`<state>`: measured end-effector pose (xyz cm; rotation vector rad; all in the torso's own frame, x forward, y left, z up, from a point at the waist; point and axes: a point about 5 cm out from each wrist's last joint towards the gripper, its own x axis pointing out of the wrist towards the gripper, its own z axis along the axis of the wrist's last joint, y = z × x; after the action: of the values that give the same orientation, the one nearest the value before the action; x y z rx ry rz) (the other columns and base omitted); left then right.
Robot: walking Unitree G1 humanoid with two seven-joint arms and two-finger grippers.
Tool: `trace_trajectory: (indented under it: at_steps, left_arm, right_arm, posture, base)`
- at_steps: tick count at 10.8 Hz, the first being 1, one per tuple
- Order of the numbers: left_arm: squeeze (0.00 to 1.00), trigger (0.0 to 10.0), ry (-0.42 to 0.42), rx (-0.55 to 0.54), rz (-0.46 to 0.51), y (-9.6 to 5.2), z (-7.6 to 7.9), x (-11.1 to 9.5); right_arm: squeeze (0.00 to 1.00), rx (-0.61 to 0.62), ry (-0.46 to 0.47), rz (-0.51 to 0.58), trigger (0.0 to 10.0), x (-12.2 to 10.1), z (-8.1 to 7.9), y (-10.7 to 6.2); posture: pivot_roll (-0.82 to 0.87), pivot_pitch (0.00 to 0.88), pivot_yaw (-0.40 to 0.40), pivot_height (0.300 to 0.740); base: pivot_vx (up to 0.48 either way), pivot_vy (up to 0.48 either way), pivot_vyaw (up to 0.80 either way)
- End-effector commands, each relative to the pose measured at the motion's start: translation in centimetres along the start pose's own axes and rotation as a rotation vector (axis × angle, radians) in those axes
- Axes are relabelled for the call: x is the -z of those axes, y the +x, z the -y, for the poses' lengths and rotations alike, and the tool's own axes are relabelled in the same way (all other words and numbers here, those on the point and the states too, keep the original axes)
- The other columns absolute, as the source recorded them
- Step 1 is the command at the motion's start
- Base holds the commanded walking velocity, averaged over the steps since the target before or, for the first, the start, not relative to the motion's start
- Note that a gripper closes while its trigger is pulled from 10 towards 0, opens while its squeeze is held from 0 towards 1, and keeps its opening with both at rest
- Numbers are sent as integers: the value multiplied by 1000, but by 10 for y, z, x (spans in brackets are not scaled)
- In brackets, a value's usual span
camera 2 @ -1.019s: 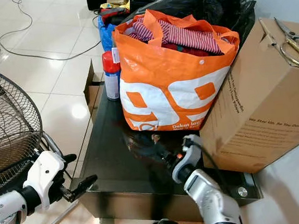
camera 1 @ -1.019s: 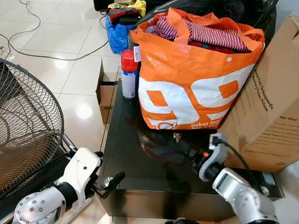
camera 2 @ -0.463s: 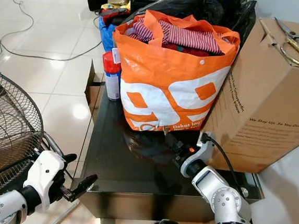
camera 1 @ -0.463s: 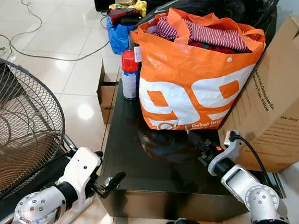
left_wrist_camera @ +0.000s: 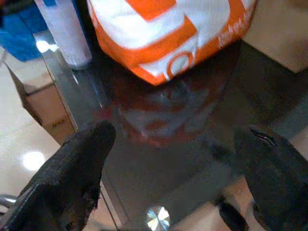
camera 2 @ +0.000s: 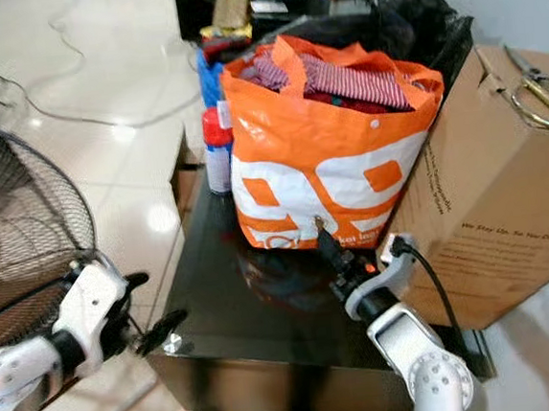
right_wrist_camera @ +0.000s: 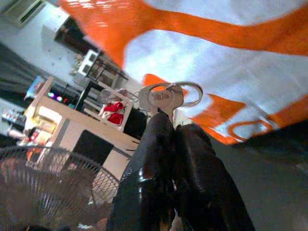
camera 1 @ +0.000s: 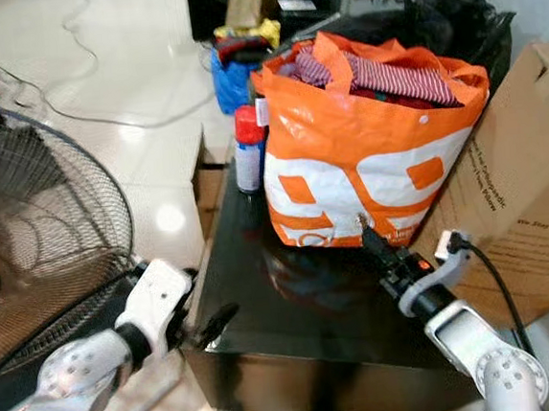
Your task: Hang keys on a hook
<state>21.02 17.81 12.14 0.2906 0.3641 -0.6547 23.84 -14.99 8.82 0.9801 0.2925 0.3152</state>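
The key [right_wrist_camera: 162, 97] sticks out from the tips of the right gripper [camera 1: 369, 239], pinched tight between its 2 fingers, at frame centre against the orange bag [camera 1: 366, 154]. The left gripper [camera 1: 216, 324], lower left, hangs spread wide beside the black table [camera 1: 293, 310].

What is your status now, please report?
Right gripper shut on the keys, raised before the orange bag. Left gripper open, idle at the black table edge. No hook seen yet.
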Motion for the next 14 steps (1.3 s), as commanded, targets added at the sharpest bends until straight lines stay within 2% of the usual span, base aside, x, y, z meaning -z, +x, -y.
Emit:
trace_trajectory:
  at_steps: [1, 2, 3, 4, 6, 7, 8, 10, 14]
  left_arm:
    - [0, 10000, 4, -25, 35, 7, -2, -5]
    - [0, 10000, 3, -64, 100, 17, -7, -14]
    - [0, 10000, -23, -133, 172, 26, -12, -26]
    - [0, 10000, -27, -159, 188, 29, -14, -29]
    - [0, 10000, 11, -250, 213, 40, -23, -39]
    - [0, 10000, -1, -262, 216, 42, -25, -39]
    - [0, 10000, -8, -287, 215, 42, -26, -37]
    - [0, 10000, 1, -308, 232, 47, -27, -42]
    - [0, 10000, 2, -321, 252, 55, -28, -47]
  right_arm:
    - [0, 11, -74, 29, 0, -6, -6, -3]
    - [0, 19, -155, 55, 0, -13, -13, -7]
    - [0, 56, -256, 134, 0, -25, -24, -21]
    - [0, 61, -289, 155, 0, -28, -29, -24]
    - [0, 68, -450, 192, 0, -32, -41, -19]
    - [0, 92, -468, 214, 7373, -35, -40, -16]
    - [0, 138, -541, 220, 10000, -38, -37, -11]
    - [0, 172, -688, 223, 10000, -40, -42, -4]
    - [0, 211, -745, 258, 10000, -45, -40, -1]
  posture:
    - [-55, 0, -37, 732]
    - [-65, 0, -25, 732]
    - [-84, 0, -5, 732]
    - [-91, 0, 1, 732]
    - [-96, 0, 2, 732]
    - [-94, 0, 3, 732]
    - [-92, 0, 3, 732]
    - [-96, 0, -2, 732]
    - [-106, 0, -11, 732]
  base:
    - [0, 0, 0]
    - [0, 0, 0]
    - [0, 0, 0]
    - [0, 0, 0]
    - [0, 0, 0]
    - [0, 0, 0]
    - [0, 0, 0]
    - [0, 0, 0]
    - [0, 0, 0]
